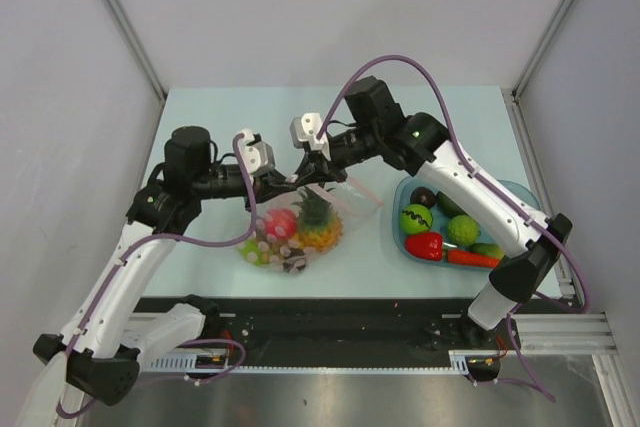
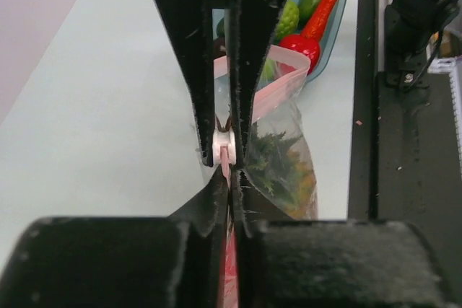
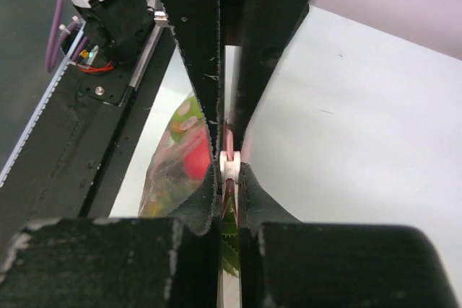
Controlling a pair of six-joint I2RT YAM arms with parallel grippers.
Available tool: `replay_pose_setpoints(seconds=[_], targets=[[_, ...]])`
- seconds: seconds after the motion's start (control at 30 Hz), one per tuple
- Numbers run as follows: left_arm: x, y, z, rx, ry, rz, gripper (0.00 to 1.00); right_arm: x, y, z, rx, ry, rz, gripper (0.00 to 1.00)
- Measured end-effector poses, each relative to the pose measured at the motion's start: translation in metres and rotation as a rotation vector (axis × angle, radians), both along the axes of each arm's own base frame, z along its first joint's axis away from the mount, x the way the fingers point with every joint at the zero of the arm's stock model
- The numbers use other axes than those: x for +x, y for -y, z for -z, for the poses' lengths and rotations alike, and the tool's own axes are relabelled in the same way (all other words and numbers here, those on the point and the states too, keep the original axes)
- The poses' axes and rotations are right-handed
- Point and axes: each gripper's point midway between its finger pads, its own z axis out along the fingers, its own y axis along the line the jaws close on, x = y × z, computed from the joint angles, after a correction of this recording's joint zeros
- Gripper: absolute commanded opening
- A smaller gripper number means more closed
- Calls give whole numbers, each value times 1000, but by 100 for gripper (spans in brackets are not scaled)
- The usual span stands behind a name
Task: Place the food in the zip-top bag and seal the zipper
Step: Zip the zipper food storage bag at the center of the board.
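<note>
Left gripper (image 2: 227, 153) and right gripper (image 3: 229, 167) are both clamping the zipper (image 2: 285, 52), lifting the zip-top bag (image 1: 300, 232) just beside the tray (image 2: 341, 5), probably stretching its mouth for sealing; food (image 1: 318, 217) is sitting inside.

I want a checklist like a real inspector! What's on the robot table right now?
Surface: pale blue table, no spills seen.
Job's things: zip-top bag held up with food inside; more toy pieces in the tray; zipper gaping open at one end.
Clutter: nothing seen.
Grippers: left gripper and right gripper both shut on the zipper, close together.
Cables: purple cables loop along both arms.
Surroundings: plain grey walls; black rail at the near edge.
</note>
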Motion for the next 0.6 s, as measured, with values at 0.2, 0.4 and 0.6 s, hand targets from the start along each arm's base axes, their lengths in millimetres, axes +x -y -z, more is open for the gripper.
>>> replay_pose_setpoints(seconds=[0.2, 0.4, 0.6], targets=[[-1, -1, 0, -4, -19, -29, 0, 2, 0, 0, -2, 20, 4, 0], [-5, -10, -7, -12, -8, -81, 0, 4, 1, 2, -3, 64, -10, 0], [-4, -16, -11, -30, 2, -129, 0, 13, 10, 11, -26, 74, -3, 0]])
